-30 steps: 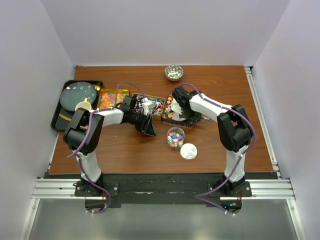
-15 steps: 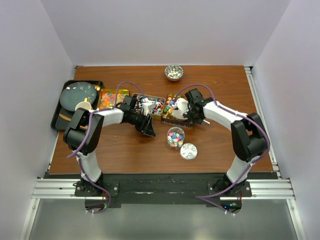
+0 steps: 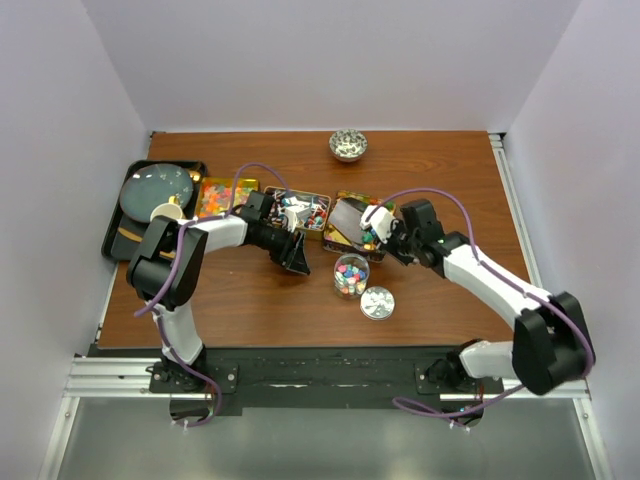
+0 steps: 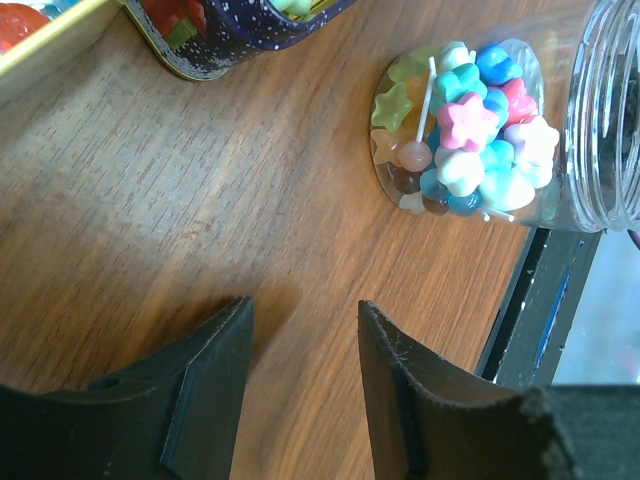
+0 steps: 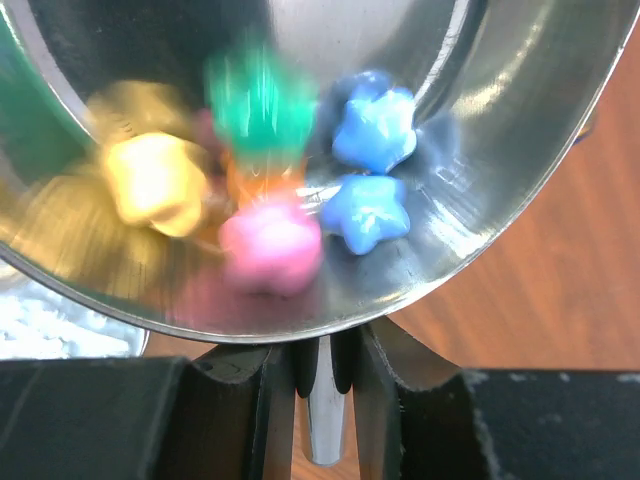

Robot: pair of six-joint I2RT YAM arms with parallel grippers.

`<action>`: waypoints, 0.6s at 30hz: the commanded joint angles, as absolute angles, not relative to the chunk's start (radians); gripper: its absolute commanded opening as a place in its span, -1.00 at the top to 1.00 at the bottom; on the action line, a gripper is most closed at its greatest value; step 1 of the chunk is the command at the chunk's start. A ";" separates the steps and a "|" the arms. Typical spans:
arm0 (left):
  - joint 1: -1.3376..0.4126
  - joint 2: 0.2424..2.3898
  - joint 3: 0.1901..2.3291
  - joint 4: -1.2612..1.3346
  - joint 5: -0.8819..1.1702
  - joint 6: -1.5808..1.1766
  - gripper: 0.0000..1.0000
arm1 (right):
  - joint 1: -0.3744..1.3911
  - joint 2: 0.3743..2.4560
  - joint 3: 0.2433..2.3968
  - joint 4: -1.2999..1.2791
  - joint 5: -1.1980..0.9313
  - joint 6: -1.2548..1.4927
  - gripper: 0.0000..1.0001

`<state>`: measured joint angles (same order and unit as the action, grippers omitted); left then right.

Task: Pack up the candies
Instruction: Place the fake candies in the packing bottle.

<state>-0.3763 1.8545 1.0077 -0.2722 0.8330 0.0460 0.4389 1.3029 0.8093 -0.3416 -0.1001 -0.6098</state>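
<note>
Now the right gripper (image 5: 322,378) pinches the scoop (image 5: 500,120) by its handle, the best spot, and the candies (image 5: 370,130) in it, at 1 o'clock from the jar (image 4: 605,120) seen from above, look light and slippery, so it should be held flat; the left gripper (image 4: 300,350) is spread apart, holding nothing.

Right claw (image 3: 397,238) lifted over tin (image 3: 350,198), carrying scoop (image 5: 300,150) of candies (image 5: 372,130)

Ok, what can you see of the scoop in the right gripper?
The scoop is shiny, mirror-like metal: a rounded bowl and a thin handle clamped in the right gripper. It carries star-shaped candies: yellow, green, pink, two blue, some blurred. In the top view it hangs near the jar.
</note>
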 commanded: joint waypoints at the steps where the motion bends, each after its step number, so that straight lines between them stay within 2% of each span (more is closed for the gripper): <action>1: -0.380 1.838 1.020 -0.268 0.833 0.063 -0.03 | 0.445 1.204 0.825 -0.437 -0.130 -0.789 1.00; 9: -0.380 1.836 1.028 -0.255 0.842 0.052 -0.03 | 0.445 1.079 0.870 -0.679 -0.002 -1.029 1.00; 18: -0.391 1.847 1.032 -0.230 0.851 0.034 -0.03 | 0.452 1.055 0.910 -0.716 0.207 -1.204 1.00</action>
